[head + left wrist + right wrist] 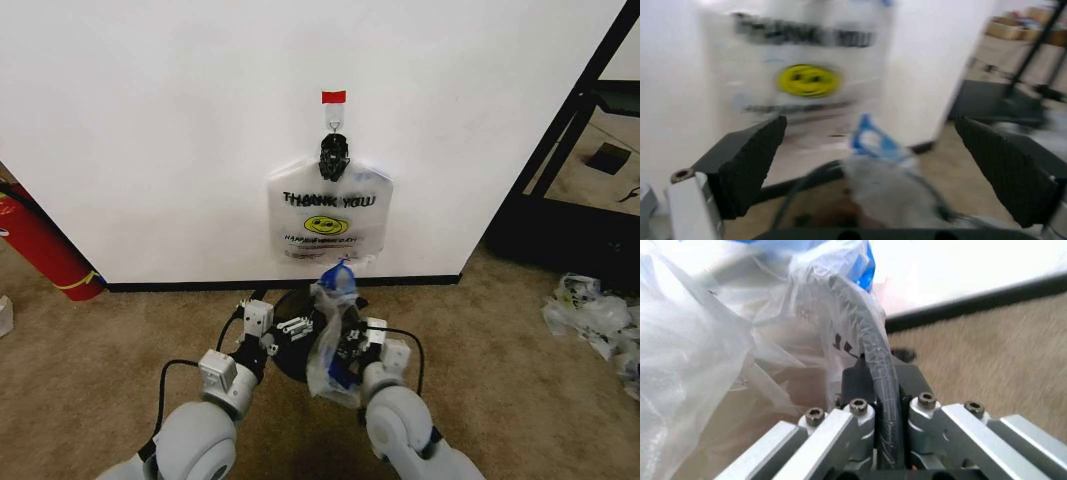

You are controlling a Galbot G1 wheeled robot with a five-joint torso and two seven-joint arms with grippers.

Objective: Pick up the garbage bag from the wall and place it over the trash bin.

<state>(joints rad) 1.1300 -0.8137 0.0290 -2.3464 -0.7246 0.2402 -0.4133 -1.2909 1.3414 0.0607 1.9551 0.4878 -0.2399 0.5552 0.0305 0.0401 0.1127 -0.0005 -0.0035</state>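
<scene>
Head view: one garbage bag (328, 215) hangs on the wall (150, 130) from its hook (334, 125); below it the right gripper (340, 345) is clamped on a second bag (330, 340), draped beside the trash bin (290, 350). Left wrist: left gripper (873, 165), fingers (750, 160) spread wide, nothing held, facing that bag. Right wrist: jaws pinch bag plastic plus the bin's rim. Step looks like fitting it over; next needs L to catch the free edge & spread it.

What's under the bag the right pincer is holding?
The trash bin: part of its dark rim shows beside the garbage bag, which the right pincer grips. The bin's inside and base are covered by the plastic and the arms.
</scene>
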